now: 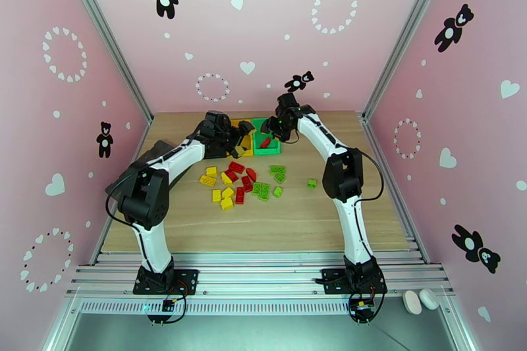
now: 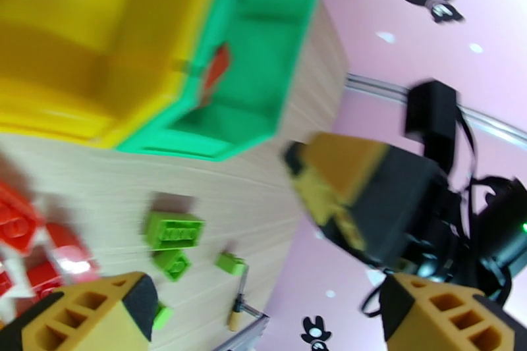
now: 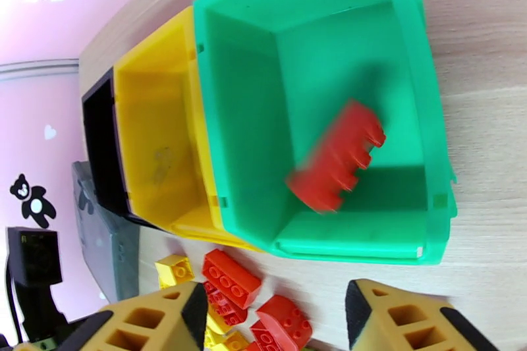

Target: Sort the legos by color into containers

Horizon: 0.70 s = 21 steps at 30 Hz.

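Observation:
Three containers stand in a row at the back: a black bin, a yellow bin and a green bin. A red lego lies tilted and blurred inside the green bin. My right gripper hovers over that bin, open, nothing between its fingers. My left gripper is open and empty above the yellow bin's front edge. Red, yellow and green legos lie scattered on the table in front of the bins.
A dark grey tray sits left of the bins. One green brick lies apart to the right. A small wooden-handled clamp sits at the table's front edge. The two grippers are close together; the right one's finger looms in the left wrist view.

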Motion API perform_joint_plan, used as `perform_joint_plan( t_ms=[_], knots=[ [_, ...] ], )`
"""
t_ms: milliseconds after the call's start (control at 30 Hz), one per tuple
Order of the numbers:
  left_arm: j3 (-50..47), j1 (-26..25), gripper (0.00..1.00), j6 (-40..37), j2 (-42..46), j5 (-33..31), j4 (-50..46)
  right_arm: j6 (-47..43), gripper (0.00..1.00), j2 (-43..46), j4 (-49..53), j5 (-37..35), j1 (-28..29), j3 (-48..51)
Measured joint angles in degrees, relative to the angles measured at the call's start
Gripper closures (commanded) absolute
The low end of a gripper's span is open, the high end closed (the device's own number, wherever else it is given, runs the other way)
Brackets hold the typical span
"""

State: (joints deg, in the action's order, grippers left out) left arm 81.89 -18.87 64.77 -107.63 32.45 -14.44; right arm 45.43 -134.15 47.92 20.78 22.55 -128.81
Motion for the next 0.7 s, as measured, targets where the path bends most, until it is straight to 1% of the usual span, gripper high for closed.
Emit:
perform_joint_plan(
  t_ms=[133,333,467,567,700],
  knots=[
    [0.0,0.31,0.1,-4.33,2.54,-2.4,-6.19,-1.07,0.39,0.0,1.18,0.0,0.35,-0.13],
    [-0.92,-1.07,0.17,-10.99,6.6,-7.39,-15.3,-4.74,0.39,1.05,4.04,-1.57,2.21,0.98],
    [-3.13,-3.08,0.23,-14.78,8.48,-11.26,-20.65,-7.13,0.39,6.14,4.9,-3.76,4.79,7.3],
    [-5.62,-5.01,0.26,-16.55,9.64,-14.12,-24.09,-8.31,0.47,11.23,5.16,-5.55,6.73,13.53],
    [-7.93,-8.26,0.31,-18.12,10.64,-17.55,-27.45,-9.42,0.5,18.03,4.79,-8.17,8.96,22.69]
  ],
)
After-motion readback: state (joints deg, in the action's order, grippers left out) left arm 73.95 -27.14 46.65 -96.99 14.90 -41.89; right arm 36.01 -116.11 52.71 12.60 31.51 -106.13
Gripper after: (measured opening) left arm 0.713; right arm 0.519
